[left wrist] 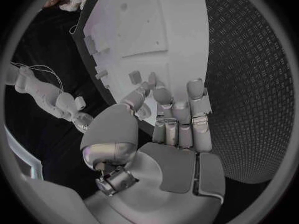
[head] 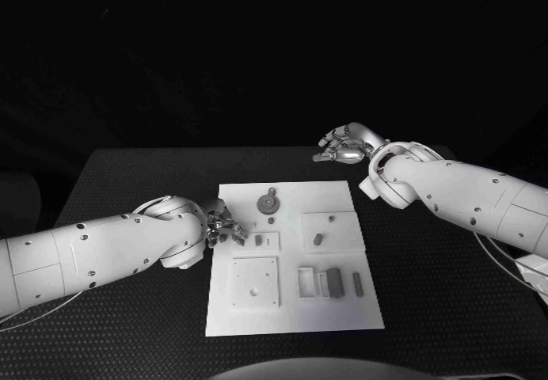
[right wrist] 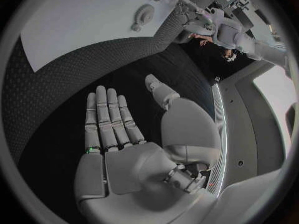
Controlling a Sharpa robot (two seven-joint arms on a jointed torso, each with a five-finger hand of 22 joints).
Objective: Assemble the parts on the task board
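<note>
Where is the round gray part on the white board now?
In the head view, the round part lies near the far edge of the board, between both hands, apart from them.

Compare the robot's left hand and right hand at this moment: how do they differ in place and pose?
The left hand is at the task board's left edge, over the small parts; the right hand is raised beyond the board's far right corner, off the board. In the wrist views the left hand's fingers curl inward toward a small part, though a grip cannot be confirmed; the right hand's fingers lie straight, holding nothing. Both are silver hands on white arms.
</note>
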